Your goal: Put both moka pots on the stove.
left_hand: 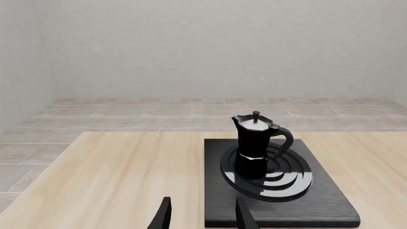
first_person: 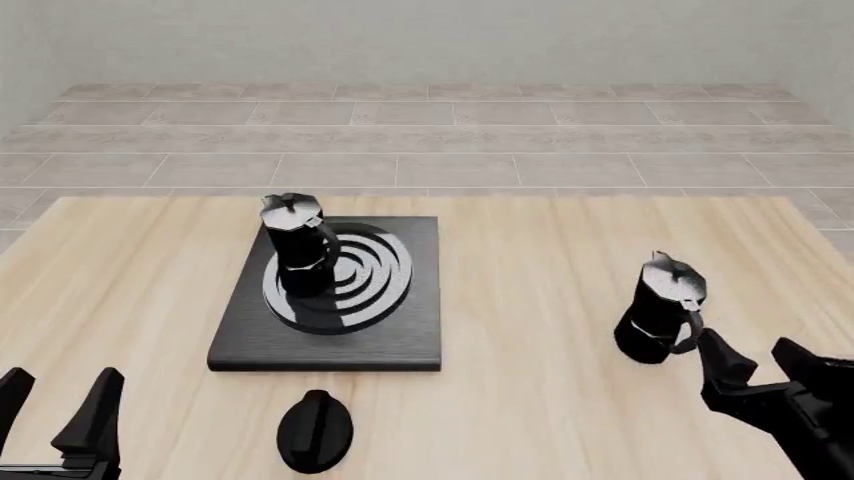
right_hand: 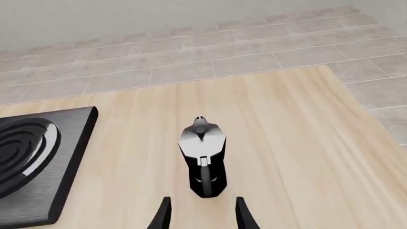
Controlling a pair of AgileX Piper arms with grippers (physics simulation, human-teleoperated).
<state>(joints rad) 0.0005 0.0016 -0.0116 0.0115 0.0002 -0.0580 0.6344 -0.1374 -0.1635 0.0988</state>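
One moka pot [first_person: 299, 245] stands upright on the stove [first_person: 330, 294] burner; the second moka pot [first_person: 659, 309] remains on the desk [first_person: 534, 300], well apart to the right. The right end effector [first_person: 755, 366] is open, empty, just behind its handle. The left end effector [first_person: 56, 400] is open and holds nothing.

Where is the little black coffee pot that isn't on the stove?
In the front view, the black faceted moka pot with the silver lid stands on the wooden table's right side, just ahead of the open right gripper.

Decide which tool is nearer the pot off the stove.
Right. The right tool sits just behind that pot, open. The left tool is far across the table, past the stove.
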